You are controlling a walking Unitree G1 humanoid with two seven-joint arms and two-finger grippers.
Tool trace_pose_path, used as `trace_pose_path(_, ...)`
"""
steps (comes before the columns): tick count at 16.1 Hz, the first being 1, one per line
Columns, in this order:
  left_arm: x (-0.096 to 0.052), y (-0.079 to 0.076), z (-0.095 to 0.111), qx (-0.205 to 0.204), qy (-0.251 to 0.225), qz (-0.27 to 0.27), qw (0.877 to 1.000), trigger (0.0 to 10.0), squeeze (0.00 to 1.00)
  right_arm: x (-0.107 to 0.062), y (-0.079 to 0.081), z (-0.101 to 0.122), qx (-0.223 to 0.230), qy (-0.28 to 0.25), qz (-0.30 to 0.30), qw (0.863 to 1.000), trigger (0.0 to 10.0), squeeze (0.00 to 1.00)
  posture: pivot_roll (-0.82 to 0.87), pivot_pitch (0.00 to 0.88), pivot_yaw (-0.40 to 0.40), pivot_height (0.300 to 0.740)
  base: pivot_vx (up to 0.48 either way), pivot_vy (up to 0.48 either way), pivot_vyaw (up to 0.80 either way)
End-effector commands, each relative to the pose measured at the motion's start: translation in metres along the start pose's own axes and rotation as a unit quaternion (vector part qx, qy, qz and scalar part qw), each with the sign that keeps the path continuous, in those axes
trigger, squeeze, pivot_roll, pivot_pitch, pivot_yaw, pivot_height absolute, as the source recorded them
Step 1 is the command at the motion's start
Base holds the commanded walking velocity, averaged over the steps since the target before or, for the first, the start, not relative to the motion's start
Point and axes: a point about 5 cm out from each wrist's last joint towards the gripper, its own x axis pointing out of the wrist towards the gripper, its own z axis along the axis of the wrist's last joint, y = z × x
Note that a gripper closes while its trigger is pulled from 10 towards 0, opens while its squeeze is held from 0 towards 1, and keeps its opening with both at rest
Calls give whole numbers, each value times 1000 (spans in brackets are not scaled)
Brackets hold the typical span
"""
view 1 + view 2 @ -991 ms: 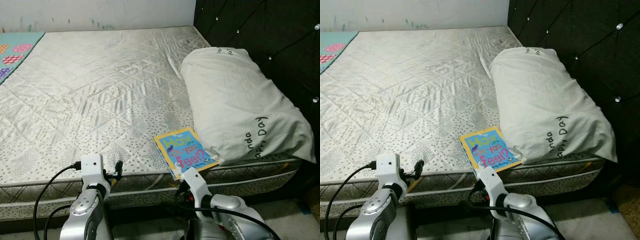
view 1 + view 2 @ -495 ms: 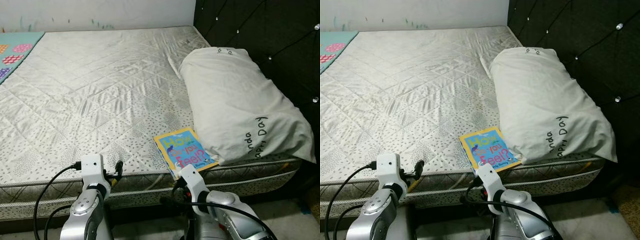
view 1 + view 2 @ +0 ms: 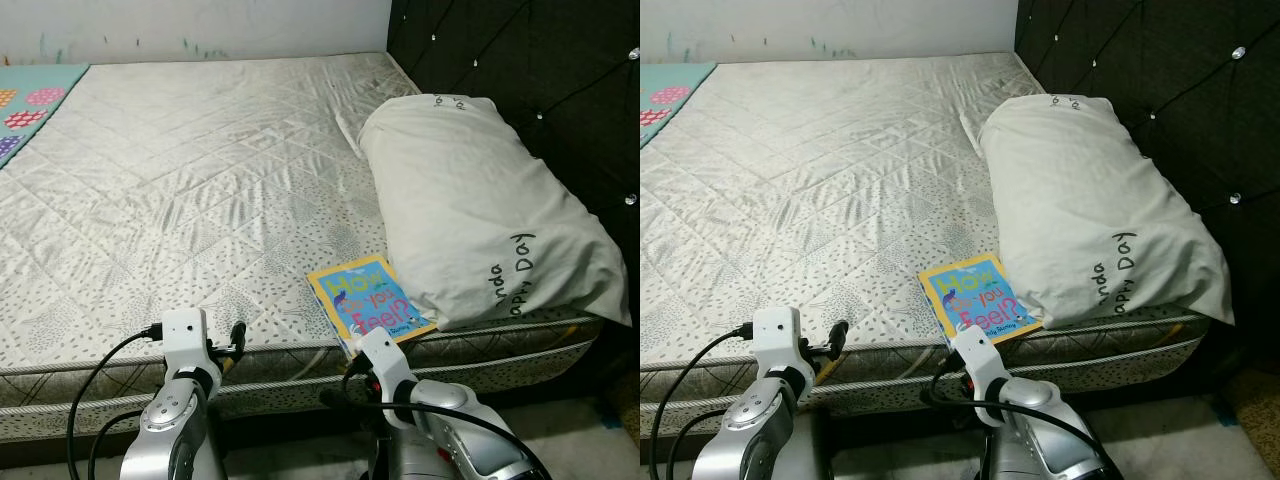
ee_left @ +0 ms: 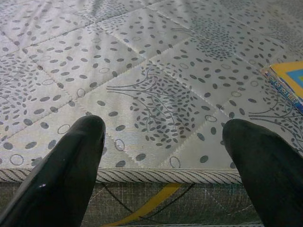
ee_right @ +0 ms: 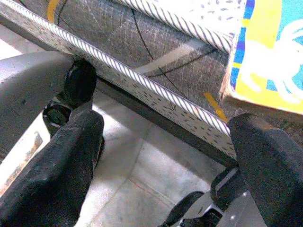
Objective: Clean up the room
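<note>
The right gripper (image 5: 165, 142) gapes wide and empty below the near mattress edge (image 5: 156, 97), just under the yellow-and-blue picture book (image 3: 370, 303); left gripper (image 4: 163, 142) likewise spread, holding nothing.

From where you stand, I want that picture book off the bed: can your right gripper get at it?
Probably yes. The right gripper is open, just below the mattress edge, and the book overhangs that edge right above it. Nothing lies between them; the pillow only touches the book's far side.

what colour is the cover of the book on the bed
Bright blue with a yellow border, on the book beside the pillow; clearest in the left eye view.
</note>
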Motion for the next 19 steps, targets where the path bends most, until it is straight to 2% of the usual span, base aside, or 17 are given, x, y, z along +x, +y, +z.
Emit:
trace_pose_path(1,1,0,0,2,2,-3,1000,10000,0,2,-1,4,-7,-5,-6,1000,10000,0,-88,0,-14,526,0,0,0)
trace_pose_path(12,1,0,1,2,-1,-1,1000,10000,0,10,2,11,-14,-23,-10,1000,10000,0,-86,0,-16,526,0,0,0)
trace_pose_path(19,3,-1,3,3,-2,-2,1000,10000,0,20,15,26,-15,-50,8,999,10000,0,-88,0,-14,526,0,0,0)
